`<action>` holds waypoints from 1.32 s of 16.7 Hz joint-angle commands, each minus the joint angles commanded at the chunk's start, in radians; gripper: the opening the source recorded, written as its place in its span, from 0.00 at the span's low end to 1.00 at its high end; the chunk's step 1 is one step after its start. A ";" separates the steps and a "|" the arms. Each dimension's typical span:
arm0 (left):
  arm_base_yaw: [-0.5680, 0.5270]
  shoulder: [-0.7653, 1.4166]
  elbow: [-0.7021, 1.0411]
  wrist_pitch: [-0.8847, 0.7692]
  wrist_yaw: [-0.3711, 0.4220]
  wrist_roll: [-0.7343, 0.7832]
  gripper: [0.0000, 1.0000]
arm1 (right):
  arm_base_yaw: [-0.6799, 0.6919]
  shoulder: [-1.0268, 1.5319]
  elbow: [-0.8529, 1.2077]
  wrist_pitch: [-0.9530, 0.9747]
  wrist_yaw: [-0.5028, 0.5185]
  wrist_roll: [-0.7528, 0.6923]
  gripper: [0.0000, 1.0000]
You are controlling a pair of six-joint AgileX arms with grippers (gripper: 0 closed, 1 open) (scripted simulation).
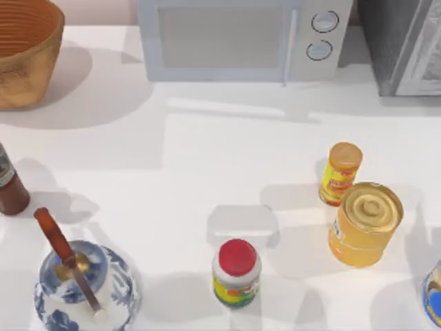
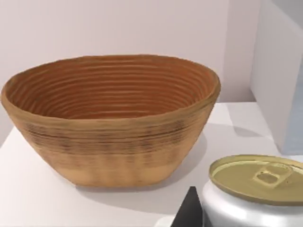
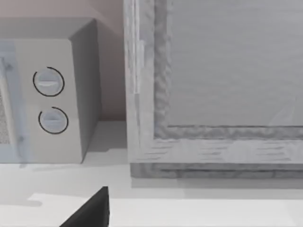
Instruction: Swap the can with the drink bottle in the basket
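Left gripper (image 2: 190,211): you see one dark tip at the edge of the left wrist view. You cannot tell whether it is open or closed.

Can (image 2: 255,189): just beside that tip, with a silver shoulder and a gold pull-tab lid. It is probably the reddish-brown cylinder (image 1: 10,185) at the table's 9 o'clock edge in the top view.

Basket (image 1: 27,69): at 10 o'clock, well apart from the can. Its near wall hides the floor, so you cannot confirm the drink bottle is inside.

Right gripper (image 3: 90,211): parked, facing the grey cabinet. Its state is likewise impossible to tell.

Progress: the can stands outside the basket, so by my reading the swap is entirely still to do.

Labels: the orange bottle (image 1: 340,172) at 3 o'clock, the golden tin (image 1: 365,224) beside it, and the red-lidded jar (image 1: 236,272) at 6 o'clock all carry coloured labels. None of the writing is legible.
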 joint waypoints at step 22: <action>-0.013 -0.201 -0.263 0.206 0.042 -0.040 0.00 | 0.000 0.000 0.000 0.000 0.000 0.000 1.00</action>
